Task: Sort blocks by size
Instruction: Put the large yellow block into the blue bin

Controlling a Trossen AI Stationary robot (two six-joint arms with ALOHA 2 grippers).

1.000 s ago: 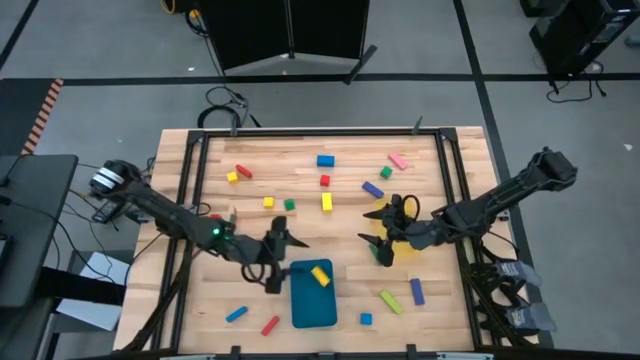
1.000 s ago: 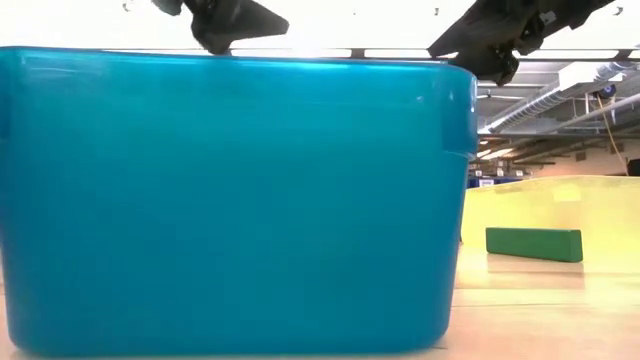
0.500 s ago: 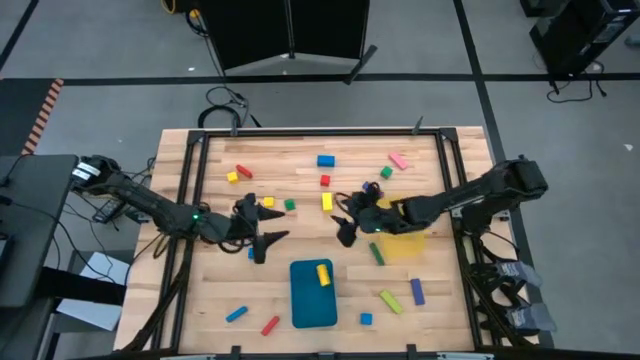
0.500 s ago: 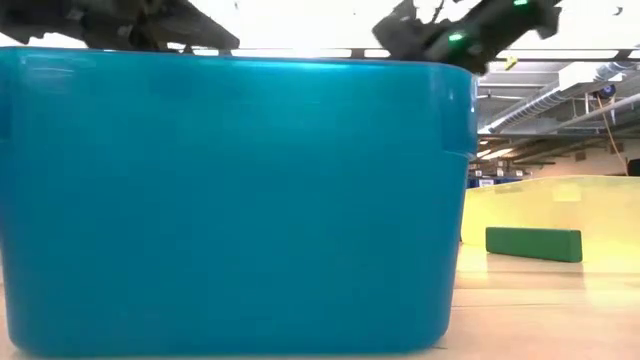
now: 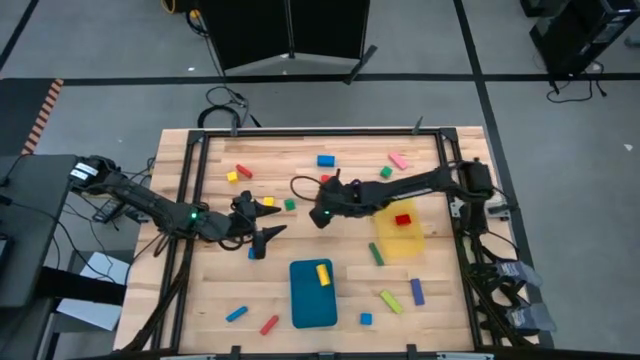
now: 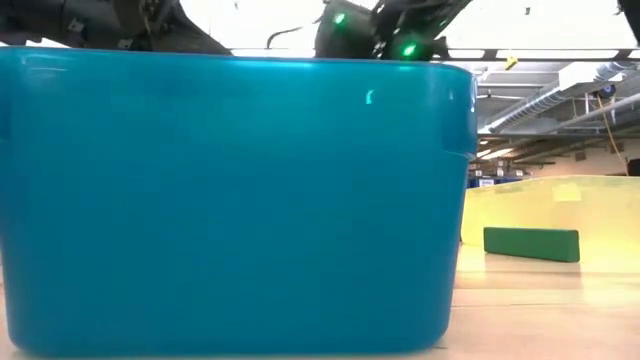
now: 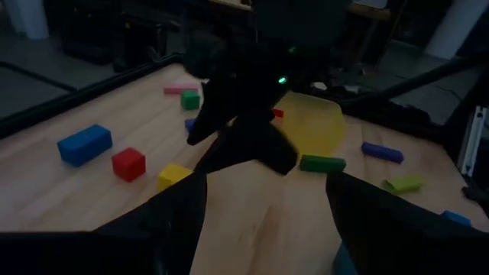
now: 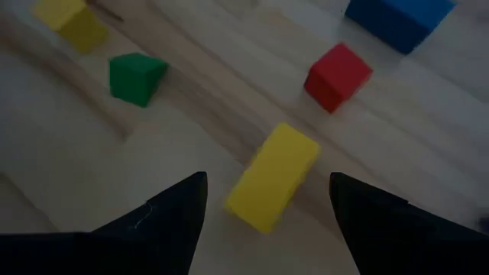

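Since the earlier high view, my right gripper [image 5: 322, 213] has swung away from the translucent yellow square bin [image 5: 400, 236] toward the middle of the worktop, and my left gripper [image 5: 262, 226] has pulled back from the blue rectangular plastic tray [image 5: 312, 298] toward the left side.

I am working over a pale wooden slatted worktop [image 5: 210, 290] framed by black rails, standing on a grey floor crossed by dark tape lines; a black panel is standing beyond the far edge. From table height I am seeing a ceiling with ducts and strip lights past the tray wall.

Both grippers are standing wide open and holding nothing. The right one is hovering just over a yellow rectangular bar [image 8: 273, 177], with a small red cube [image 8: 337, 75] and a small green cube [image 8: 135, 76] near it on the wood.

The small solid-coloured blocks [image 5: 325, 160] are lying scattered: most are sitting along the far half, a few are lying near the front edge on both sides of the tray. One yellow bar [image 5: 322, 273] is resting inside the tray, one red cube [image 5: 403, 219] is sitting in the bin, and a dark green bar [image 5: 377, 254] is lying just beside the bin's front left corner.
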